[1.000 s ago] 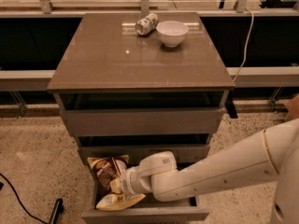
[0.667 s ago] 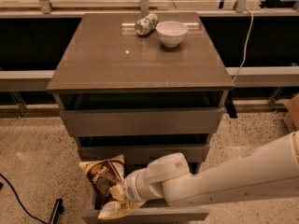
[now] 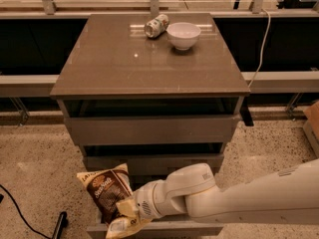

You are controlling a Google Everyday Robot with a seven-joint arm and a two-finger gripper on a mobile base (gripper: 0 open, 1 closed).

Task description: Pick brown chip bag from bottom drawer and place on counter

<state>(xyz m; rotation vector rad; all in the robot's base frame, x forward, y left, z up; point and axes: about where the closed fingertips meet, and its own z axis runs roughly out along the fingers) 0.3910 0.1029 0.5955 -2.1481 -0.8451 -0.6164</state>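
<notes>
The brown chip bag (image 3: 107, 193), dark brown with a white script logo and pale yellow edges, is held up at the left front corner of the open bottom drawer (image 3: 149, 230). My gripper (image 3: 124, 209) is at the bag's lower right edge, at the end of the white arm coming in from the right. It holds the bag, which stands upright and tilted left, partly past the drawer's left side. The glossy counter (image 3: 114, 59) is above, with the two upper drawers between.
A small printed can (image 3: 156, 25) lies on its side at the back of the counter next to a white bowl (image 3: 183, 35). A black cable (image 3: 22, 213) and a dark object lie on the speckled floor at the left. A white cord hangs at the right.
The arm has moved up, and the chip bag has come up and out of the drawer with the gripper, now upright above the drawer's left front corner.
</notes>
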